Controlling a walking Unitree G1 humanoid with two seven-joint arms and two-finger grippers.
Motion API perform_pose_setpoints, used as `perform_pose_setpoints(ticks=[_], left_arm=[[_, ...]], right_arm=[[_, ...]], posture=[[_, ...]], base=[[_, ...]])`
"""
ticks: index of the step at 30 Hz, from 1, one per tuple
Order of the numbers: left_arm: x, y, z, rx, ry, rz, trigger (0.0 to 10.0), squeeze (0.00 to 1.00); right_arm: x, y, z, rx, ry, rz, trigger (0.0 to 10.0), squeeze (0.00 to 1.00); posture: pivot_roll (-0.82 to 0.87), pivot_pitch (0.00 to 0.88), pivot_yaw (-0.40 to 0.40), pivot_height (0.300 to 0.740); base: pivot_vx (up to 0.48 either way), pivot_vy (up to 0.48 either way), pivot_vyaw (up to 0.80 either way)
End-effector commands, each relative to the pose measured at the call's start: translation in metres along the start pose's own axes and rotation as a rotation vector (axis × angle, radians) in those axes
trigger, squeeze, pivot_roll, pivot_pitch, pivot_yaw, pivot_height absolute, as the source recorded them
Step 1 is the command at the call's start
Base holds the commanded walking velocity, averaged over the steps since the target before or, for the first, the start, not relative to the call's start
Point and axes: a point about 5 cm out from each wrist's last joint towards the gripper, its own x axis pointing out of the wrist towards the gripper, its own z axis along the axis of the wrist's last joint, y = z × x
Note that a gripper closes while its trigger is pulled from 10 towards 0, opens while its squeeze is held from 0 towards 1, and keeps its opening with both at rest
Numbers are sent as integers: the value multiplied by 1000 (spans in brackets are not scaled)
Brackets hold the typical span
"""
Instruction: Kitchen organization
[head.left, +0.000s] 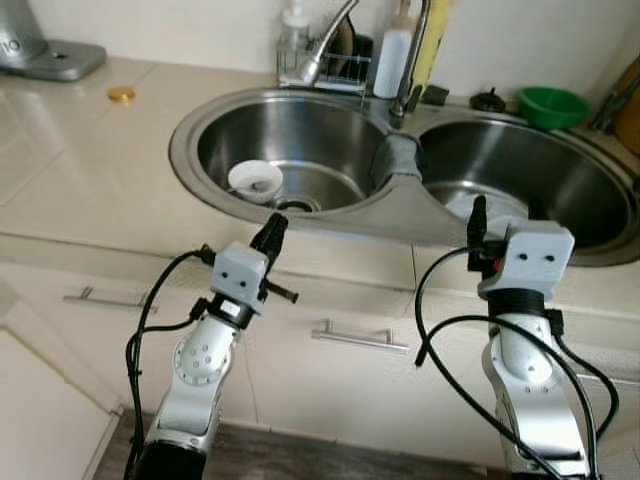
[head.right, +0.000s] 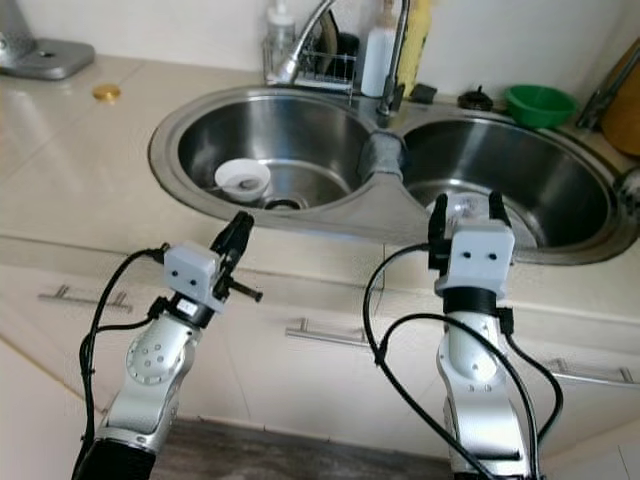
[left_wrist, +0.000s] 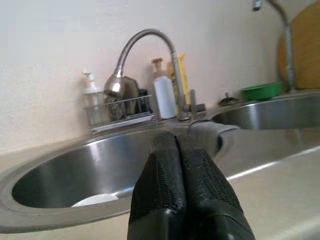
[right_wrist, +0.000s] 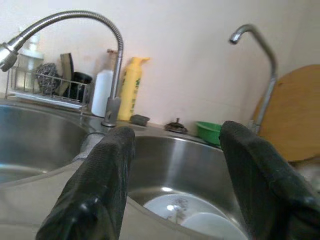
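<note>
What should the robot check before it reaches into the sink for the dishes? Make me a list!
1. Right gripper open and ready to grab: ok, its jaws stand wide apart in the right wrist view.
2. Left gripper open: not ok, its jaws are pressed together.
3. Both grippers free of any load: ok.
4. Dishes in the right basin in plain view: ok, white dishes lie at the bottom, just ahead of the right gripper.
5. White bowl in the left basin reachable: ok, it sits near the drain, though up against the near left wall.
6. Faucet out of the way: cannot tell, its spout arches over the left basin.
</note>
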Motion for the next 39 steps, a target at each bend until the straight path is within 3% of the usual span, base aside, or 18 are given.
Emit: perform_pose_setpoints(ticks=[1, 15, 22, 39], left_arm=[[0, -3, -2, -8, 14, -12, 10000, 0], [0, -3, -2, -9, 18, -10, 10000, 0], [0, -3, -3, -8, 19, -11, 10000, 0], [0, -3, -4, 4, 18, -24, 10000, 0]], right_arm=[[0, -3, 1, -17, -9, -16, 10000, 0], [0, -8, -5, -37, 21, -41, 10000, 0], [-2, -11, -7, -30, 34, -52, 10000, 0], [-8, -17, -14, -49, 66, -64, 10000, 0]], posture=[[121, 0, -56, 740], [119, 0, -57, 740], [115, 0, -54, 740], [109, 0, -49, 740]], base=[[-259, 0, 0], [-257, 0, -33], [-251, 0, -774], [0, 0, -800]])
